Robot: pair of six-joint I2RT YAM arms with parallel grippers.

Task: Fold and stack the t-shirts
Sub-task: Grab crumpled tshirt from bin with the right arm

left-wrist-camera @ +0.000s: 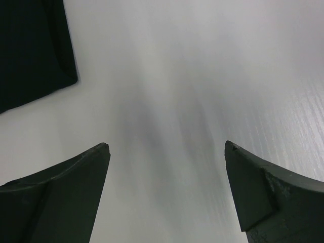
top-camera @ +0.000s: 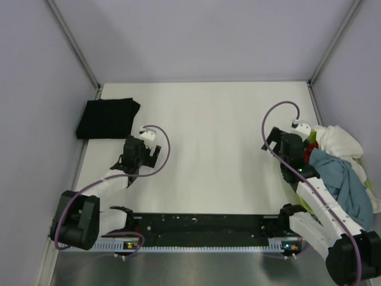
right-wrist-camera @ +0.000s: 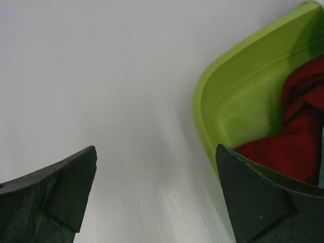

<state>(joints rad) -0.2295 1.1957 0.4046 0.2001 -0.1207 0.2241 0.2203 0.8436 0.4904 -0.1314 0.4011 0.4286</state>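
**Both hands wide and empty; unfolded shirts heaped at right edge**

Left hand (left-wrist-camera: pixel 167 148): jaws spread wide, holding nothing, over bare tabletop (top-camera: pixel 208 155) near the folded black t-shirt (top-camera: pixel 107 118) at the far-left corner.

Right hand (right-wrist-camera: pixel 156 148): jaws wide, empty, just beside the lime-green bin (right-wrist-camera: pixel 238 96) at the right edge.

The bin holds the red t-shirt (right-wrist-camera: pixel 304 126), slate-blue t-shirt (top-camera: pixel 342 179) and white t-shirt (top-camera: pixel 339 140), heaped together.

Assessment: the cloth is light and limp, and likely to drag its neighbours. Pinch an exposed top fold or hem.

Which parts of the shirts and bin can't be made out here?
Lime-green bin: top view, mostly buried under shirts; right wrist view, cut off.
Red t-shirt: right wrist view, cut off by the frame edge.
Black t-shirt: top view, folds too dark to count.
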